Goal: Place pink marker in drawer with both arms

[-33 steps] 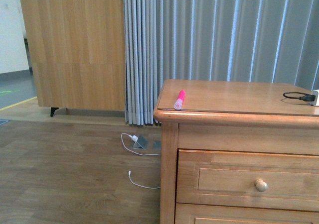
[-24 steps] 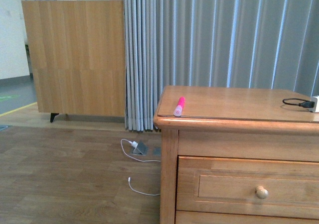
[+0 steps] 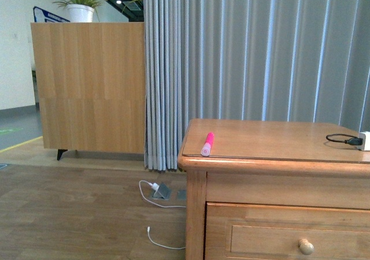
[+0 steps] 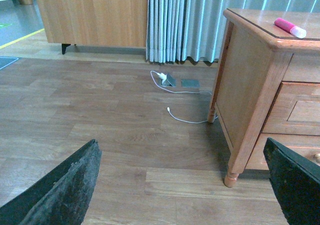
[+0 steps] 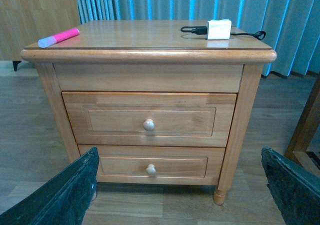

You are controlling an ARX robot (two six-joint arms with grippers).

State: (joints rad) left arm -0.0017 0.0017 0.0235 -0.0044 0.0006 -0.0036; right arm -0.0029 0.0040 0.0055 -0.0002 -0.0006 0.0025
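Observation:
The pink marker [image 3: 207, 143] lies on the nightstand top near its left front corner, pale cap end toward the front edge; it also shows in the left wrist view [image 4: 289, 27] and the right wrist view [image 5: 59, 37]. The drawer [image 5: 190, 121], the taller upper one with the larger round knob [image 5: 148, 125], is closed. My right gripper [image 5: 179, 160] is open in front of the nightstand, well back from it at lower-drawer height. My left gripper [image 4: 181, 157] is open over the floor, left of the nightstand. Neither arm shows in the front view.
A white charger [image 5: 219, 29] with a black cable sits on the top's far right. A shallower drawer [image 5: 180, 160] lies below. A white cable [image 4: 175, 116] trails on the wood floor. Grey curtain [image 3: 254, 52] and a wooden panel [image 3: 87, 86] stand behind.
The front view has shifted upward: the nightstand sits lower in the picture and a potted plant now shows above the wooden panel. The marker lies where it did.

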